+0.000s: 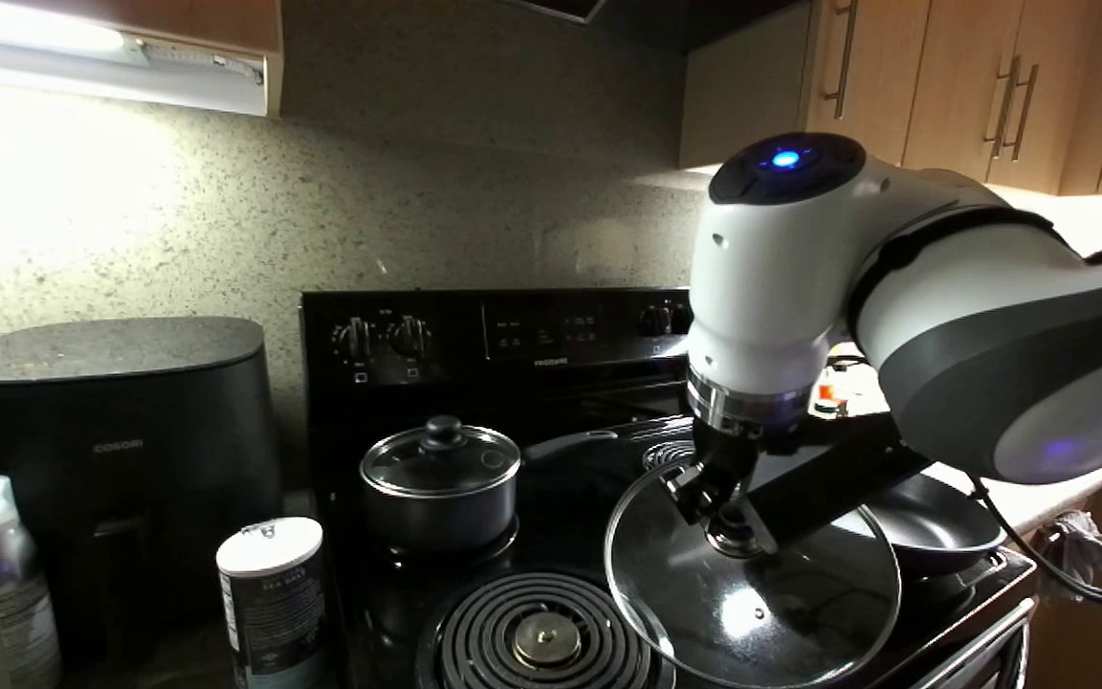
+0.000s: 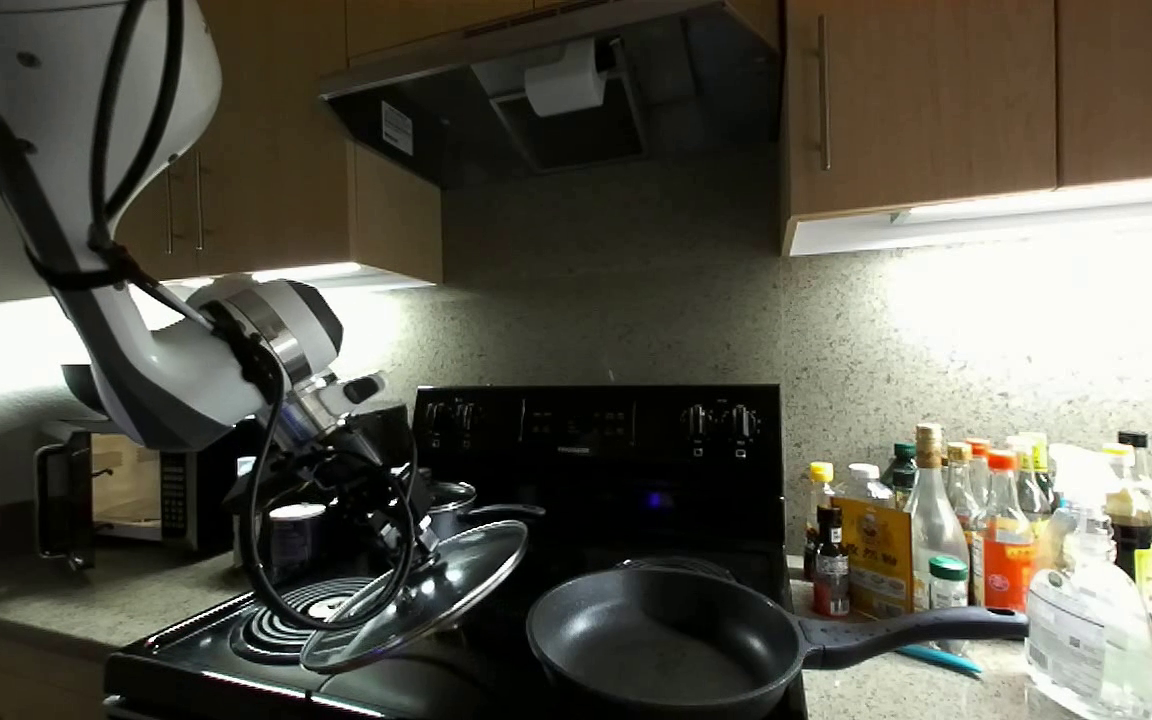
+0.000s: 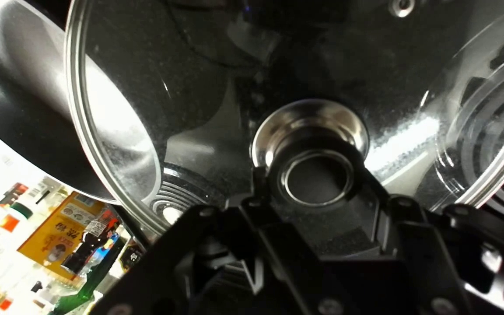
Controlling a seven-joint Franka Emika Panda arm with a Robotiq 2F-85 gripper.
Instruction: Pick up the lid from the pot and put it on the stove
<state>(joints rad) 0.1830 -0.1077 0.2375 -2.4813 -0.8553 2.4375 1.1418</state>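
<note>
The lid, large clear glass with a metal rim, hangs tilted above the stove; it also shows in an exterior view and in the wrist view. My gripper is shut on the lid's dark knob; in the wrist view its fingers sit on both sides of the knob. The pot, a wide dark pan, stands uncovered on the stove's right front in that exterior view, beside the lid. The stove is black with coil burners; its front-left burner is bare, left of the lid.
A black saucepan with its own small glass lid stands on a rear burner. A salt canister and an air fryer stand beside the stove. Bottles and a spray bottle crowd the counter near the pan's handle.
</note>
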